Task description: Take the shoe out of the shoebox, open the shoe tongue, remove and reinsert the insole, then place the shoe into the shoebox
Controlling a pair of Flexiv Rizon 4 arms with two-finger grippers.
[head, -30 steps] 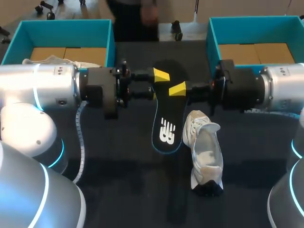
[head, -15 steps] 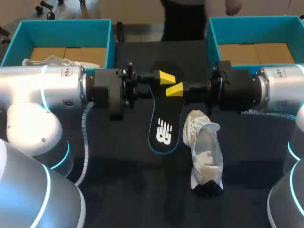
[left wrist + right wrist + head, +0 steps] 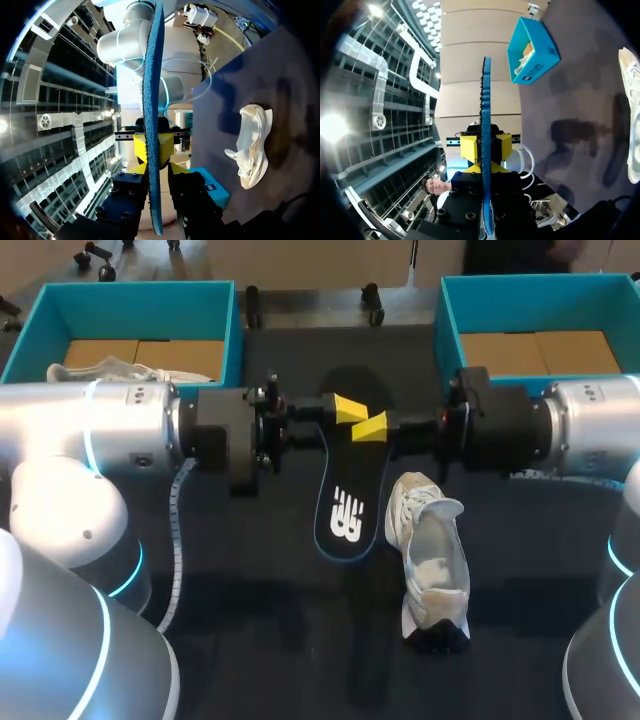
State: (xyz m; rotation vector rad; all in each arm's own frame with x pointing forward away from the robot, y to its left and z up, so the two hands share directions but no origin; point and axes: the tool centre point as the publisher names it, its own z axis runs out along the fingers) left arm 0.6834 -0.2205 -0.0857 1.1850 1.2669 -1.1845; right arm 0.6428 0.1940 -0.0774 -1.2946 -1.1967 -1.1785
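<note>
Nearest the robot, right of the insole (image 3: 345, 515) and lower than it: the white shoe (image 3: 432, 565). Lies lengthwise on the dark table (image 3: 250, 590), mouth gaping upward, with no finger on it. Far end just beside the insole's logo end in the head view (contact impossible to judge from there; plainly apart from it in both wrist views).

Next, the insole itself. Black with a white logo on the upper face, blue along the rim. Held flat in the air above the table, logo end toward the robot, other end away.

At the insole's left rim, beyond the logo: the left gripper (image 3: 350, 408). Closed down on the insole, one yellow tip on the upper face. In the left wrist view, both tips pressed against the edge-on insole from its two faces, with only its thickness between them.

At the insole's right rim, just beside the left gripper and a touch nearer the robot: the right gripper (image 3: 372, 426). Likewise clamped on the insole, top and bottom, with the same pinch plain in the right wrist view. Upper tips of the two nearly meeting over the insole's middle.

Farthest off, left of the insole and beyond it: the left shoebox (image 3: 130, 295), blue and open. Holds a cardboard floor and a second shoe (image 3: 100, 370), also white, at its near side.

Right of the insole and beyond it: the right shoebox (image 3: 530, 290), blue and open, cardboard showing inside.
</note>
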